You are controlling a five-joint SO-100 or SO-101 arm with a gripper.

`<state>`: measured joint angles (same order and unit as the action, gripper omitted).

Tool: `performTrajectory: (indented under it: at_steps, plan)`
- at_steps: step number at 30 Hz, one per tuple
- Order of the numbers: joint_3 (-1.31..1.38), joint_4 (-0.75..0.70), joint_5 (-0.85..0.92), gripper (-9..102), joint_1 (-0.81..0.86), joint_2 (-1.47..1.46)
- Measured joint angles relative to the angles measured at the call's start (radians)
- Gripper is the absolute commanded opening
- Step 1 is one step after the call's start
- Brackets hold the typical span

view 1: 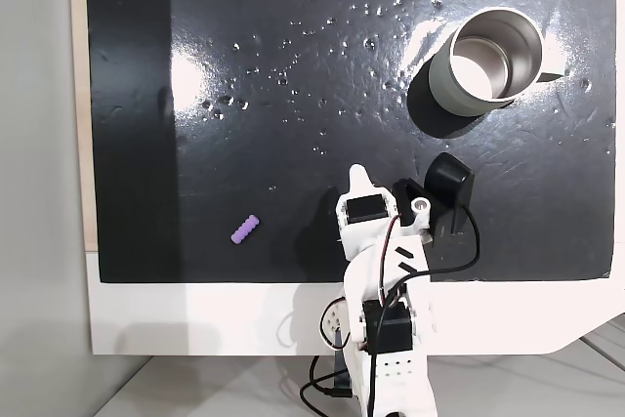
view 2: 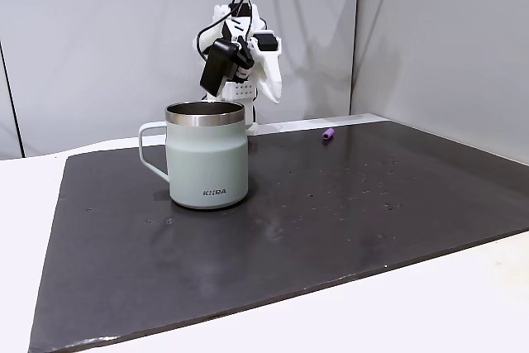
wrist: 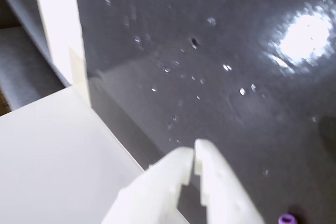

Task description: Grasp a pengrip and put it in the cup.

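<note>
With its fingertips nearly touching and nothing held, the hand [wrist: 193,157] needed to open wide and descend squarely over the pengrip [view 1: 244,229] (lying on the tabletop [view 1: 293,95], well apart from the cup [view 1: 488,61]).

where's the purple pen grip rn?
The small light-purple ribbed pen grip lies on the black mat near its bottom edge in a fixed view, left of the white arm's gripper and far from the grey metal mug at upper right.

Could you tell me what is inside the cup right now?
Nothing shows inside the cup: the overhead fixed view shows bare steel, though its near wall hides some floor. The pengrip lies on the mat.
</note>
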<state>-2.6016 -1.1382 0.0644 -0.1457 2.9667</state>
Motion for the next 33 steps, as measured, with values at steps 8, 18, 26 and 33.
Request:
performTrajectory:
  at_steps: [8,18,26,33]
  plan:
    - [0.566,-0.275,-0.132,4,-0.135,-0.491]
    - [0.867,-0.439,-0.399,26,-0.400,-0.825]
    - [0.900,-0.469,-0.479,26,-0.584,-0.974]
    - [0.881,-0.469,-0.472,26,-0.667,-1.065]
